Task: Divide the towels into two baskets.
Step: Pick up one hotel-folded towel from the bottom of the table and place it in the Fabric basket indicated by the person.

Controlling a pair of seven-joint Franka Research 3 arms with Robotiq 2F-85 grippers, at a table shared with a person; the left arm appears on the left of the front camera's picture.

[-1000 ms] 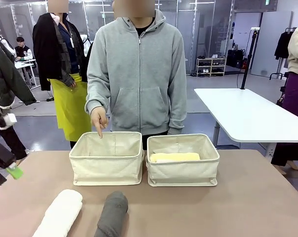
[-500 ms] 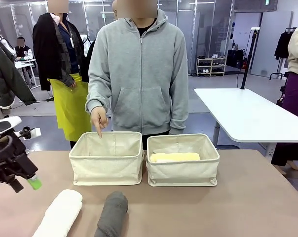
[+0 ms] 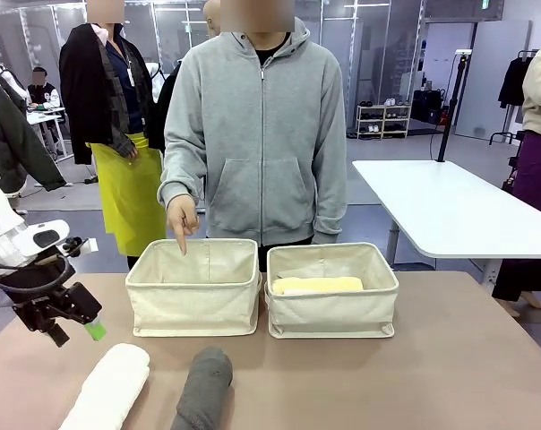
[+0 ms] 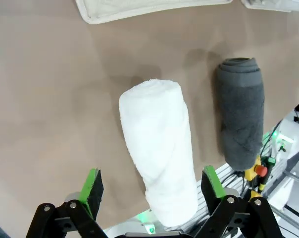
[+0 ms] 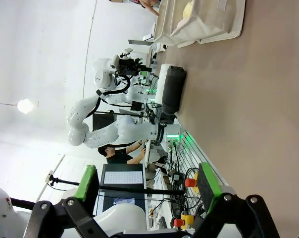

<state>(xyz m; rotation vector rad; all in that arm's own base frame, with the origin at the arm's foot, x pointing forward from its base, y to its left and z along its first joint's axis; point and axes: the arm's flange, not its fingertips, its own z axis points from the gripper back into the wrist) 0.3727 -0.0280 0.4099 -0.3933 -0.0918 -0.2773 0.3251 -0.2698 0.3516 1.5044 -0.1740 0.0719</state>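
Note:
A white towel and a dark grey towel lie rolled side by side at the table's near edge. Behind them stand two cream baskets, the left basket and the right basket. A pale yellow towel lies in the right one. A person's finger points down into the left basket. My left gripper hangs open just above and left of the white towel, which is not between its fingers, with the grey towel beside it. My right gripper is open and holds nothing, low over the table and far from the grey towel.
The person in a grey hoodie stands right behind the baskets. Bare table stretches to the right of the towels. A white table stands farther back on the right. Clothed mannequins stand at the left.
My left arm has come in from the left edge and moved right, to just above the white towel. The towels, baskets and pointing hand have stayed put.

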